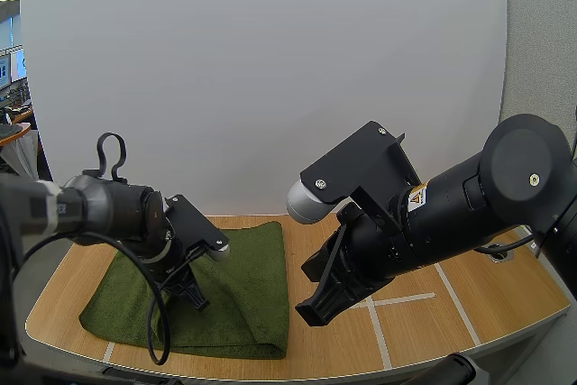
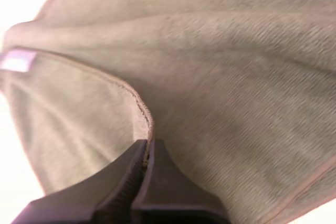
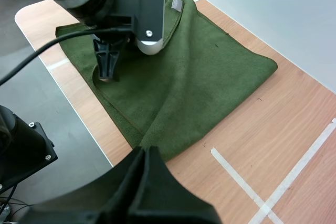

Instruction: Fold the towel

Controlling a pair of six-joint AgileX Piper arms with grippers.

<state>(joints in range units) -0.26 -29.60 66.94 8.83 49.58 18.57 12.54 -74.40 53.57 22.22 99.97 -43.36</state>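
find the green towel (image 1: 243,286) lying on the left part of the wooden table (image 1: 433,331), seemingly doubled already along its right side, with a small pale label (image 3: 177,4) at one corner. note the left gripper (image 1: 192,295) a little above the cloth about its middle, closed almost fully, pinching a stitched hem (image 2: 134,90) of the upper layer between the tips. note the right gripper (image 1: 315,308) hanging above bare wood just beside the towel's right edge, closed into one dark wedge, holding nothing. judging by this, probably at the point of lifting an edge to carry it across for the next fold. to do that well: hold the pinch firm and take the upper layer alone, not both; lift just enough to clear the cloth beneath, then carry the hem straight across toward the opposite edge, without twisting, so as to land edge on edge; lower before letting go, and avoid dragging or bunching the lower layer. consider bringing the right gripper onto the fold line or a second corner to pin the cloth, given the risk of a skewed fold from a single hold. mind the table's near rim, close to the towel's front edge. counted: one towel, one label, one table, two grippers, and several strips of white tape (image 1: 397,299) on the wood, exact number hard to tell.
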